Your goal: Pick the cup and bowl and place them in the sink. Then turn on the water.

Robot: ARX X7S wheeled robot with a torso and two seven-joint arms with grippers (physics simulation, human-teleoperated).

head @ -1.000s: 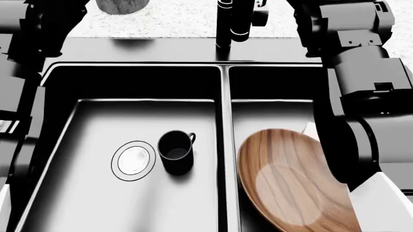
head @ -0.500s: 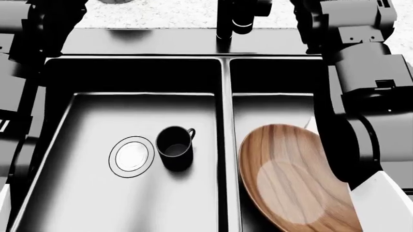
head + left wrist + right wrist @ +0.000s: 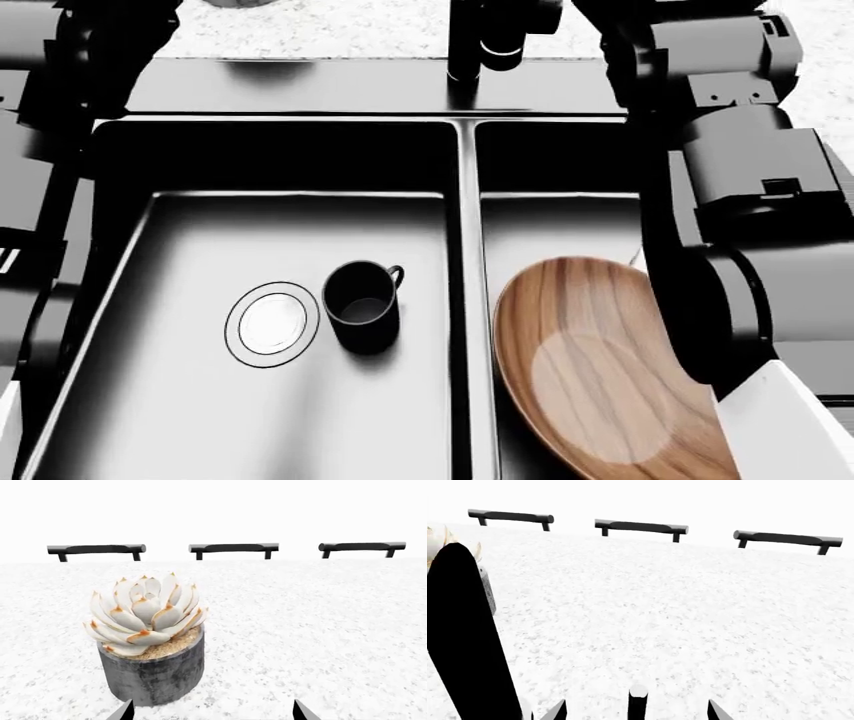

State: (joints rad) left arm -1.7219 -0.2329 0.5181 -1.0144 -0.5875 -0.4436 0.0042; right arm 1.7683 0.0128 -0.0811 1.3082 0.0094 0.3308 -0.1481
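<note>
From the head camera I saw the black rectangular double-basin sink (image 3: 467, 160) filling most of the picture. The small matte black cup with a loop handle (image 3: 362, 303) stood upright on the floor of the left basin, just beside the round silver drain (image 3: 272, 324), with its handle turned toward the centre divider. The wide shallow brown wooden bowl with visible grain (image 3: 607, 372) was in the right basin; it seemed to lean tilted against the right side, but the right arm (image 3: 747, 180) covered its far edge, so I could not be sure how it rested. The tall black faucet (image 3: 481, 40) rose behind the divider, and only its lower part was in this picture.

In the left wrist camera, the two fingertips of the left gripper (image 3: 211, 712) appeared as small dark corners, well apart from each other, with nothing between them. Before them stood a grey cylindrical pot with a pale succulent plant (image 3: 148, 645) on the white speckled stone counter (image 3: 320, 630). Three black bar handles (image 3: 233, 549) were in a row at the back.

In the right wrist camera, the tips of the right gripper (image 3: 636, 711) were also spread wide and held nothing. A small black upright piece with a pale top (image 3: 638, 702), perhaps the lever, stood between them, and the faucet's thick dark column was close at one side.
</note>
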